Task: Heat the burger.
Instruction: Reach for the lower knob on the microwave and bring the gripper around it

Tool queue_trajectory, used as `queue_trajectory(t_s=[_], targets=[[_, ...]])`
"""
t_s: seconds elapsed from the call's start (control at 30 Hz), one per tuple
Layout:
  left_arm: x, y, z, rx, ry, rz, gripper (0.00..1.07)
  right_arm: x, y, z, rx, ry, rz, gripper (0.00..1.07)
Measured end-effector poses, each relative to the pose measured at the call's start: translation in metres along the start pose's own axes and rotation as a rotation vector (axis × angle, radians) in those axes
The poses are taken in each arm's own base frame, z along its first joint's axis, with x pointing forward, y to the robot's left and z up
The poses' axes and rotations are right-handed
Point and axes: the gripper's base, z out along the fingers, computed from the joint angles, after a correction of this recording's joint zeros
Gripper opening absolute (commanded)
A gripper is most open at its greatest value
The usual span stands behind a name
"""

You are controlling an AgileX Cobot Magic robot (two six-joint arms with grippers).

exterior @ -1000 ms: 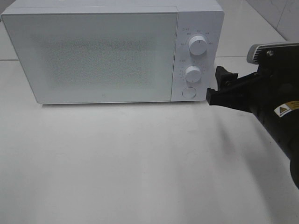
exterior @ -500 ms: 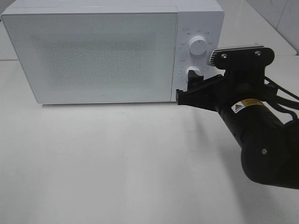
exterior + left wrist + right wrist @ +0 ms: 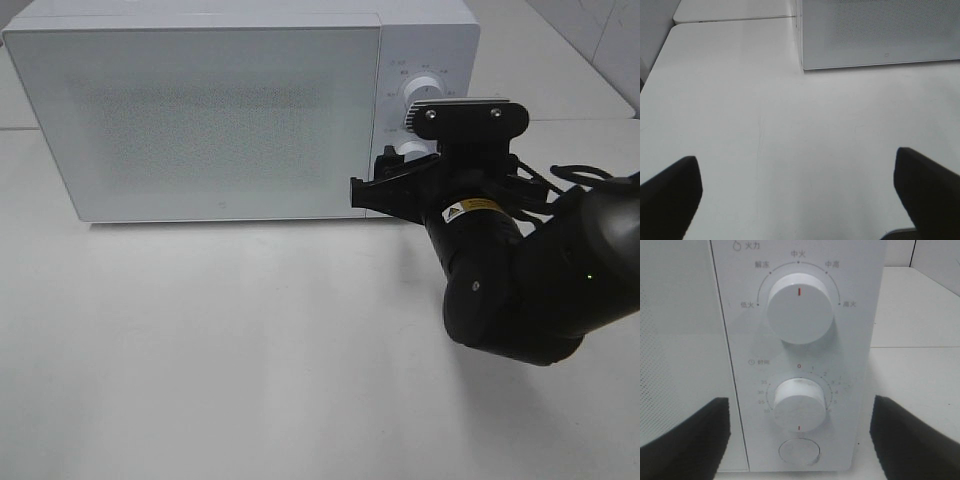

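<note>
The burger is out of view. A white microwave (image 3: pixel 200 110) stands at the back of the table with its frosted door shut. My right gripper (image 3: pixel 375 180) is open and hangs right in front of the control panel. In the right wrist view its two black fingers (image 3: pixel 685 440) flank the lower timer knob (image 3: pixel 799 402) and the round button (image 3: pixel 799 451), without touching them. The upper power knob (image 3: pixel 800 307) points straight up. My left gripper (image 3: pixel 800 195) is open and empty above bare table, short of the microwave's front corner (image 3: pixel 805 60).
The right arm's thick black body (image 3: pixel 520 290) fills the right middle of the exterior view and hides the lower panel. The white table (image 3: pixel 220 350) stretches in front of the microwave. A seam to a second table surface (image 3: pixel 735 19) runs past the microwave's left side.
The right arm has swung leftwards from beside the microwave's right edge, bringing its open gripper across the front of the control panel. The left gripper stays open.
</note>
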Motion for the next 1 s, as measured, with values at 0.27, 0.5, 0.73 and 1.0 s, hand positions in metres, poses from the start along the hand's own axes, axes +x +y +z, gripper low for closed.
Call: queue_trajectory(t_s=[0.27,0.5,0.73,1.0], targets=[[0.0,0.0,0.0,0.0,0.0,0.0,0.98,0.007,-0.001,0.022,0.037,0.003,0.018,0.76],[0.0,0.0,0.0,0.0,0.0,0.0,0.98,0.015,-0.001,0.039,0.041,0.003,0.001,0.76],[0.0,0.0,0.0,0.0,0.0,0.0,0.98,0.02,0.004,0.048,0.038,0.001,0.002,0.76],[0.0,0.0,0.0,0.0,0.0,0.0,0.98,0.02,0.003,0.053,0.036,-0.005,0.026,0.76]])
